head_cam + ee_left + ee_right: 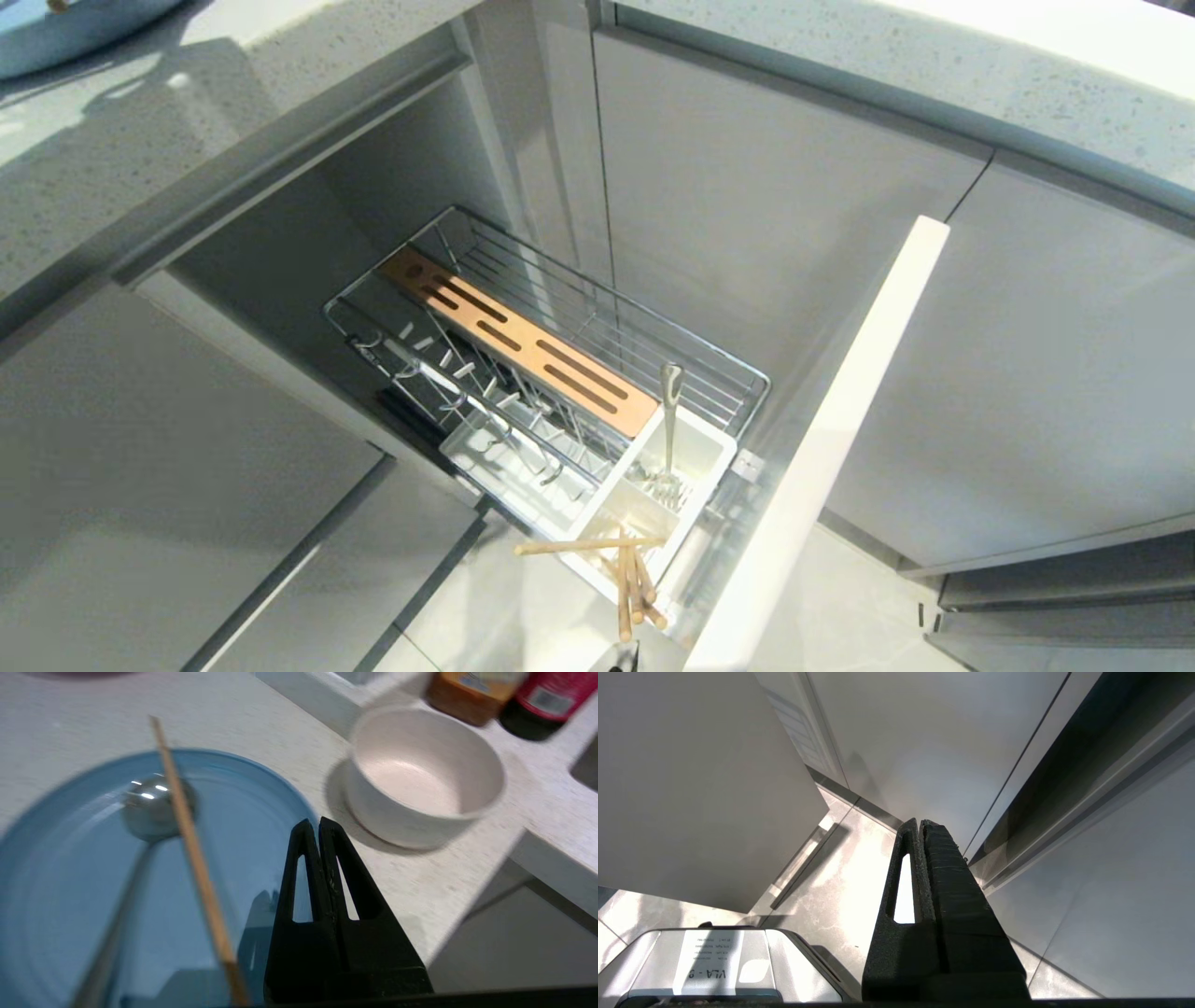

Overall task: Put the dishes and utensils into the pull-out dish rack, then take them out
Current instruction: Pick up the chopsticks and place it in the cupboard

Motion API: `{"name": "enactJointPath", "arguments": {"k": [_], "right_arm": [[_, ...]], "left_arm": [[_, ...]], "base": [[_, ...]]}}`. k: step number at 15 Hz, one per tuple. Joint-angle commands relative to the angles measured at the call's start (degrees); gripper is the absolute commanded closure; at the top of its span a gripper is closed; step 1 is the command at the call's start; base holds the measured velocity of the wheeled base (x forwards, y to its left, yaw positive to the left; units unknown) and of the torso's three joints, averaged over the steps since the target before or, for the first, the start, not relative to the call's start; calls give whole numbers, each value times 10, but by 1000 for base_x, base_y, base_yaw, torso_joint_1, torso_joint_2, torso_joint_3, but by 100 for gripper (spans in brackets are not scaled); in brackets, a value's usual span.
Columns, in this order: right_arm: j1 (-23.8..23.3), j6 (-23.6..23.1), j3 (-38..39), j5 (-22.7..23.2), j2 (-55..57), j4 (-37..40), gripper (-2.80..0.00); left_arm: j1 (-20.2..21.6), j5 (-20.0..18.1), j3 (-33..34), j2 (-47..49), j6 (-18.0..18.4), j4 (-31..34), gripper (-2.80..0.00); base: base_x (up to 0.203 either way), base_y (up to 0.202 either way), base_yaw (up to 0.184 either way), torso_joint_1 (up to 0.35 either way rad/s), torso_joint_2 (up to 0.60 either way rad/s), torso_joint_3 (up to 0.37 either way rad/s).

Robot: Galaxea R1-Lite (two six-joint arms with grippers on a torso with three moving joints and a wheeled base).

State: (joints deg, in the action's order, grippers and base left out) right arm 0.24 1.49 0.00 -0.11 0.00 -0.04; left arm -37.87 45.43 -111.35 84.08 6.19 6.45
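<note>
In the left wrist view my left gripper (319,822) is shut on nothing, hovering over the near rim of the light-blue plate (70,882) on the countertop. A silver spoon (149,807) and one wooden chopstick (187,821) lie across that plate. The cream-white bowl (420,779) stands beside the plate, empty. In the head view the pull-out dish rack (597,327) is drawn out, with a silver utensil (670,411) upright in its white caddy (700,448) and wooden chopsticks (625,579) at the caddy's front end. My right gripper (920,822) is shut, parked low and roughly level.
The rack's wooden slotted strip (523,350) and pegs hold nothing. Its pale front panel (822,448) juts out to the right of the caddy. Two bottles (472,695) stand behind the bowl. Grey cabinet fronts flank the rack. The plate's edge (56,37) shows on the counter.
</note>
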Motion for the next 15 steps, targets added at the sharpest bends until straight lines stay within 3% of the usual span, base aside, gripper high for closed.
{"name": "enactJointPath", "arguments": {"k": [1,5,9,13,15], "right_arm": [[0,0,1,0,0,0,0],[0,0,1,0,0,0,0],[0,0,1,0,0,0,0],[0,0,1,0,0,0,0],[0,0,1,0,0,0,0]], "left_arm": [[45,-13,0,-20,-1,1,0],[77,-31,1,-56,-18,6,0],[120,-52,1,-87,-73,82,0],[207,-202,1,-124,-182,230,0],[240,-244,1,-132,-217,266,0]], "base": [[0,0,0,0,0,0],[0,0,0,0,0,0],[0,0,0,0,0,0],[0,0,0,0,0,0],[0,0,0,0,0,0]]}}
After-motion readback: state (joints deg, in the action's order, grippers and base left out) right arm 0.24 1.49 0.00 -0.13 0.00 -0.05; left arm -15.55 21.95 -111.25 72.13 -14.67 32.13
